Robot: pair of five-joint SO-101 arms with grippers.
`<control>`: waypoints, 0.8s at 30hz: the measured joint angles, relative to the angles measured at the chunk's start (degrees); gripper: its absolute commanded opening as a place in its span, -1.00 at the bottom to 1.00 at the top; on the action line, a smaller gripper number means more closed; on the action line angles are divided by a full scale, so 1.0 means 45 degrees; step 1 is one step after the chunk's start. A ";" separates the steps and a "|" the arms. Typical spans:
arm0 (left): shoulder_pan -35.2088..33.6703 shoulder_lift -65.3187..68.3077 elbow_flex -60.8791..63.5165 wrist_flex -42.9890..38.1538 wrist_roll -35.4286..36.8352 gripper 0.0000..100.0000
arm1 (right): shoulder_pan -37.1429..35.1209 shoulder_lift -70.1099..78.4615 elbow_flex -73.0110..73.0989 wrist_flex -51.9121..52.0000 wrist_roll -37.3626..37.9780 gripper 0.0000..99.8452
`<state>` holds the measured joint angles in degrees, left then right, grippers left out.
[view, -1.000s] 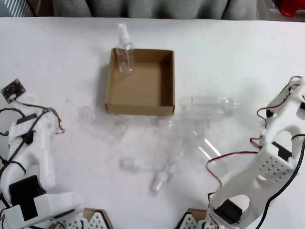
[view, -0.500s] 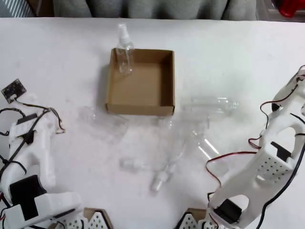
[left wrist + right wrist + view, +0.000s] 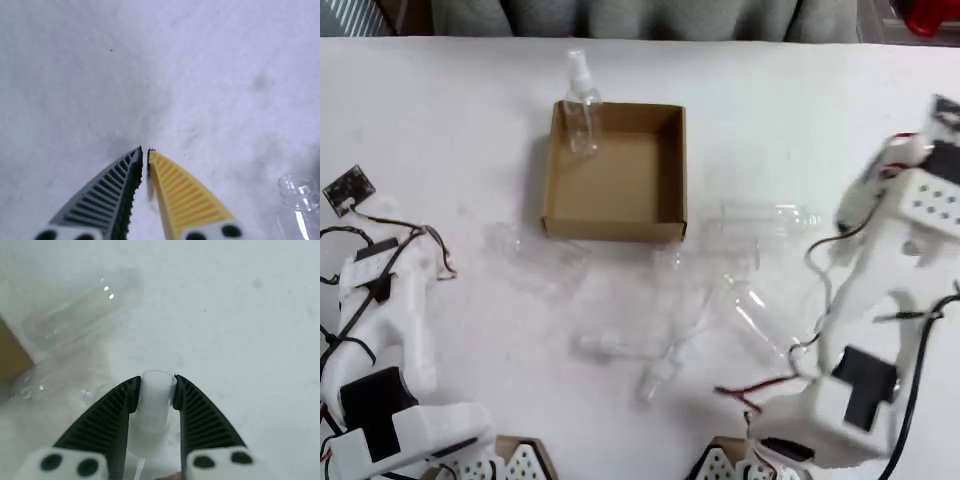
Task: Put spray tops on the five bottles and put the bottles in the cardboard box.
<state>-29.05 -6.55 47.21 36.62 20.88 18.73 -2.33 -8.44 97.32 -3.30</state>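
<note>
— How far along are we?
— One topped bottle [image 3: 581, 110] stands in the box [image 3: 615, 228]; the other bottles [image 3: 765, 220] lie on the table [image 3: 440, 110].
— Grippers?
— Our right gripper [image 3: 156, 387] pinches a spray top [image 3: 155, 402]. The left gripper [image 3: 145, 152] is closed and empty.

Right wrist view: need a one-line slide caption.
Right end effector shut on a white spray top above the table, a clear bottle lying near the cardboard box.

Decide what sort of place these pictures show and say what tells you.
Probably a robotics lab bench: loosely wired robot arms sit at a white table, with a cardboard box and clear bottles set out for a practice task.
</note>
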 measured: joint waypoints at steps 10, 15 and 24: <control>0.0000 0.0000 0.0000 0.0000 0.0000 -0.96 | -0.3458 -0.3712 0.5763 -0.0449 0.0000 -0.97; 0.0000 0.0000 0.0000 -0.0176 0.0000 -0.96 | -0.3595 -0.4591 0.8205 -0.1133 0.1270 -0.97; 0.0684 0.0000 0.0000 -0.0234 -0.0020 -0.96 | -0.3028 -0.5255 1.1995 -0.6212 0.1543 -0.97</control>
<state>-25.98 -6.55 47.21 35.56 20.79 5.10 -25.98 45.54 69.36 3.65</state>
